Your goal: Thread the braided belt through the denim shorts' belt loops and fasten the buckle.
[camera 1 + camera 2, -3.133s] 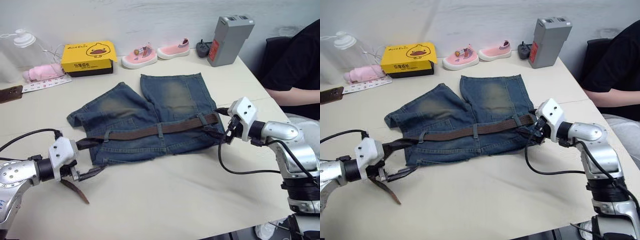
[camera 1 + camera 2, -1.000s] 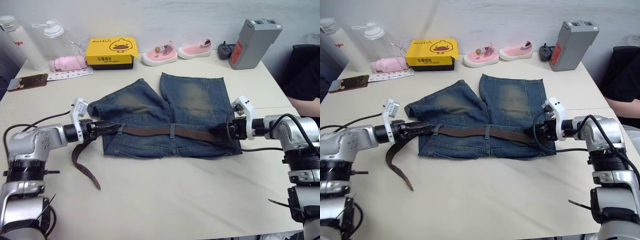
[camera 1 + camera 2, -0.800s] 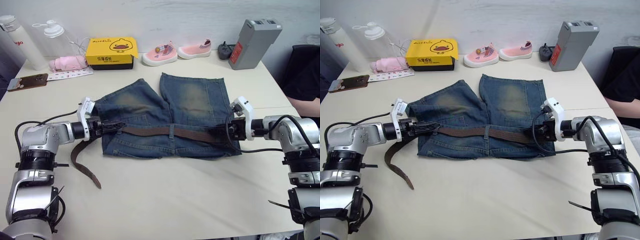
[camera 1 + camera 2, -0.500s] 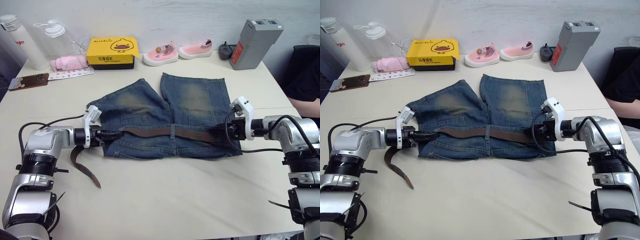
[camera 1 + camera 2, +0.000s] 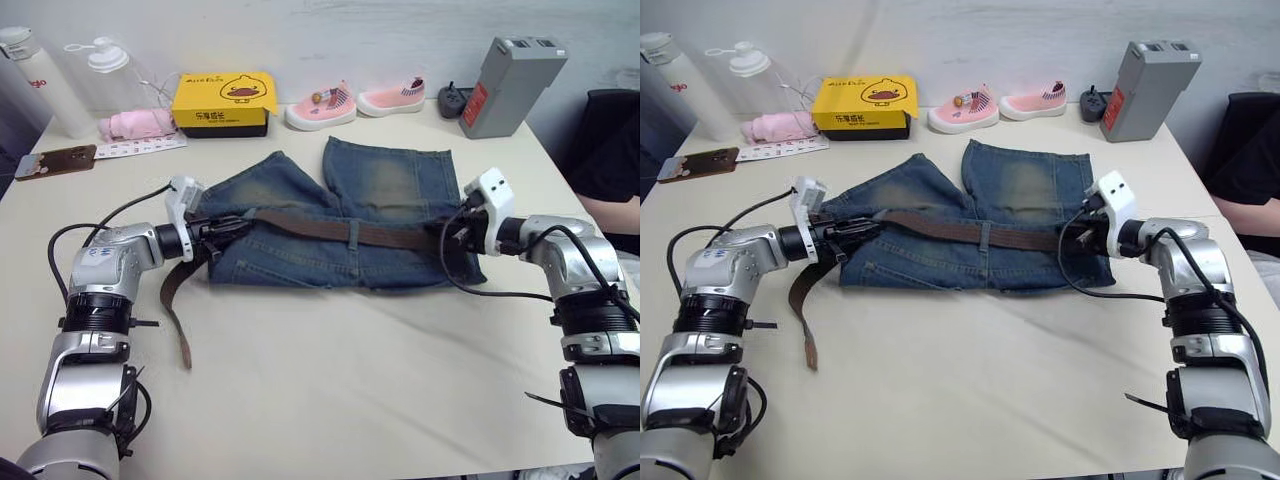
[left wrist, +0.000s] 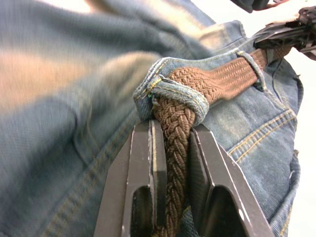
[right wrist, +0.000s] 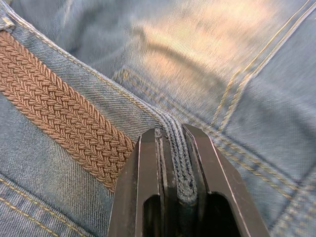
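— While the head camera has the whole bench [image 5: 330,380] in it, where do your pincers sit?

— My left pincer [image 6: 170,143] is clamped on the braided belt [image 5: 330,228] at the left end of the waistband of the denim shorts [image 5: 390,185]. My right pincer [image 7: 175,148] is clenched on a thick stitched seam of the denim at the right end.

— What do the wrist cameras add?

— The left one shows the woven strap running between my two fingers and passing under a belt loop [image 6: 173,91] just ahead of them. The right one shows the belt lying flat on the denim beside my fingers, not between them.

— And which way does the belt lie?

— Its long axis runs left to right along the waistband, under a middle loop [image 5: 352,233]. Left of my left pincer the free end bends and trails toward me across the bench, ending in a tan tip [image 5: 810,355]. The shorts' legs point away from me, toward the pink shoes [image 5: 320,110] and yellow box [image 5: 222,100]. I cannot make out the buckle.
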Controlling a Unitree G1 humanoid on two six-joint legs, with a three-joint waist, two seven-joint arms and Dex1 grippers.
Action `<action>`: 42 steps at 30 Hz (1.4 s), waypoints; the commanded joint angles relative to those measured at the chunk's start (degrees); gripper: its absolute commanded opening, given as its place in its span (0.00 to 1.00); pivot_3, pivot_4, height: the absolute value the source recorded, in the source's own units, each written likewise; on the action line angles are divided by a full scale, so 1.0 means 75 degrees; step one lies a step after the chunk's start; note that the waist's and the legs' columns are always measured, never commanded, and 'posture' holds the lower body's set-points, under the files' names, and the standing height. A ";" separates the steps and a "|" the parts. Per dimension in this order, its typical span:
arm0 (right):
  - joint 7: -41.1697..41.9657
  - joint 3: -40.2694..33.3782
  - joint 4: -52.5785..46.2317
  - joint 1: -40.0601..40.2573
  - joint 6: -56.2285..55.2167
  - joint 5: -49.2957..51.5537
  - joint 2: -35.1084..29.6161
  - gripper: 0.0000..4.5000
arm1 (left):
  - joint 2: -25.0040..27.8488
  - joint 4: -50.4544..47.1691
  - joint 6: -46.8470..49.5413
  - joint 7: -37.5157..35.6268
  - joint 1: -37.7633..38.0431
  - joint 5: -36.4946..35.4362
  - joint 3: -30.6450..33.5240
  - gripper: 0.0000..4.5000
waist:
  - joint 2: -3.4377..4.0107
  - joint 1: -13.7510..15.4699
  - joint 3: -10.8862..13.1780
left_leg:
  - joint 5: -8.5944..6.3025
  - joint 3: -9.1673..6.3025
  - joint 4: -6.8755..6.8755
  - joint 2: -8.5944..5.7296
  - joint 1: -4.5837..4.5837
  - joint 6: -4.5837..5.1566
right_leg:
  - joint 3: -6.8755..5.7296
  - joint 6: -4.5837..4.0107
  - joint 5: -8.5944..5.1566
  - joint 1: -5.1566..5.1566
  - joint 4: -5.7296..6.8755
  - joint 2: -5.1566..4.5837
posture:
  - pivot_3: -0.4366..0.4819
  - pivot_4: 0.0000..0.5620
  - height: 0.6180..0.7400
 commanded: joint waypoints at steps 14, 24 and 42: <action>0.2085 -0.0406 -0.4399 0.5451 -0.1431 -0.0033 -0.2790 0.01 | 0.1206 -0.1579 -1.1400 0.0343 0.5958 0.3656 0.0627 0.23 | 0.0002 0.0082 0.0000 | -0.0107 -0.0019 0.0096 0.0076 0.0035 0.0069 | 0.0028 0.0001 0.0040 0.0052 -0.0039 0.0003 | 0.48 0.27 0.65; 0.2344 -0.0573 -0.4360 0.5418 -0.1777 0.0191 -0.3084 0.61 | 0.2207 -0.1407 -1.1175 0.0596 0.6149 0.3328 0.0038 1.00 | 0.0003 0.0073 0.0000 | -0.0113 0.0004 0.0112 0.0085 0.0033 0.0047 | 0.0032 0.0010 0.0043 0.0055 -0.0038 0.0018 | 0.48 0.27 0.65; 0.0675 0.1033 -0.3018 0.1000 0.1342 0.1327 -0.1574 0.99 | 0.3679 -0.3093 -0.0866 -0.0547 0.3604 -0.2137 -0.0431 1.00 | 0.0042 0.0022 0.0088 | -0.0107 0.0034 0.0111 0.0080 0.0041 0.0024 | 0.0088 0.0010 0.0041 0.0027 -0.0014 0.0053 | 0.48 0.27 0.65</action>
